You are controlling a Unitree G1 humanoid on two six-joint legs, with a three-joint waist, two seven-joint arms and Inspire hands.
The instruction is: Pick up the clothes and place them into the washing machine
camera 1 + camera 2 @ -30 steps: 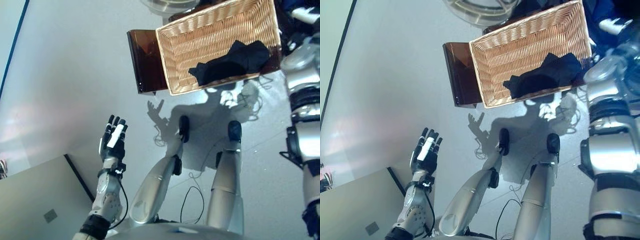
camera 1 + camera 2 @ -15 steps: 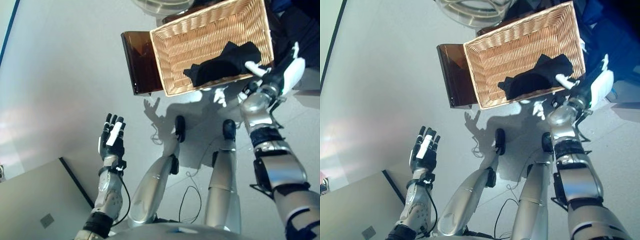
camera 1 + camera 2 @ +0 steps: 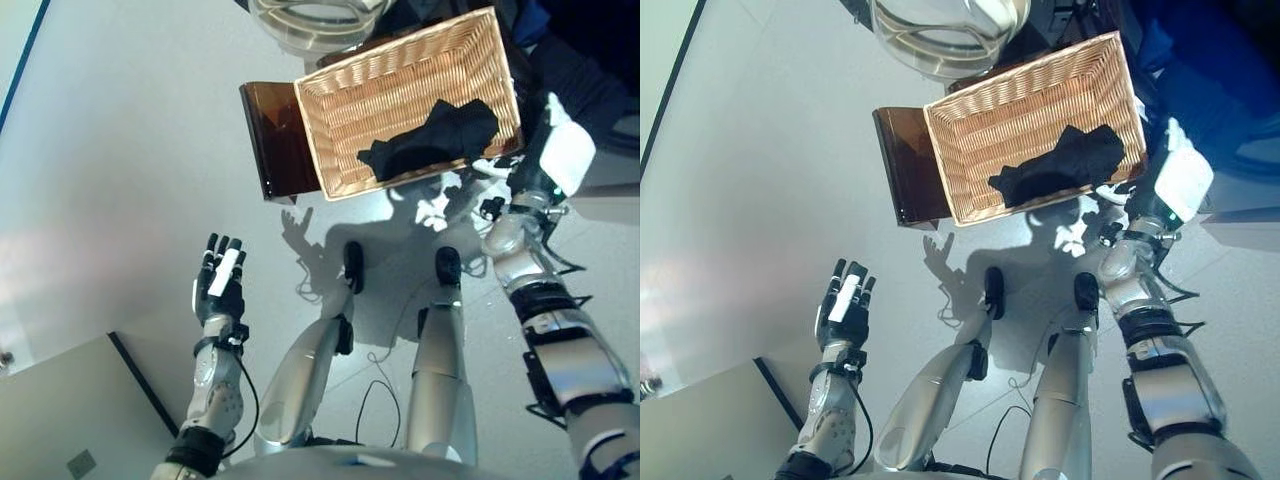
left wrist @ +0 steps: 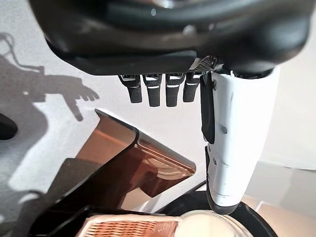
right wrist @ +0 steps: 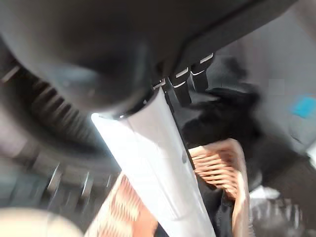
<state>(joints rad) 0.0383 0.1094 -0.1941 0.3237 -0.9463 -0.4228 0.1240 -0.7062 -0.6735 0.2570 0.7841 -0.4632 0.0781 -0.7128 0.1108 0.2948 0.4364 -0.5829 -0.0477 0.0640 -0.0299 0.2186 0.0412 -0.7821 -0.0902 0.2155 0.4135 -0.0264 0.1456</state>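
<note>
left hand [image 3: 222,285] idle over floor, fingers straight | right hand [image 3: 553,152] at wicker basket [image 3: 340,105] near rim, fingers look extended, empty | dark clothes [image 3: 430,137] lie in basket | risk: fingers catch rim, tipping basket; washing machine door [image 3: 940,30] beyond

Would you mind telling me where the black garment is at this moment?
The black garment lies inside the wicker basket, toward its near right side in the eye views, ahead of the robot. The right hand is beside the basket's right end.
</note>
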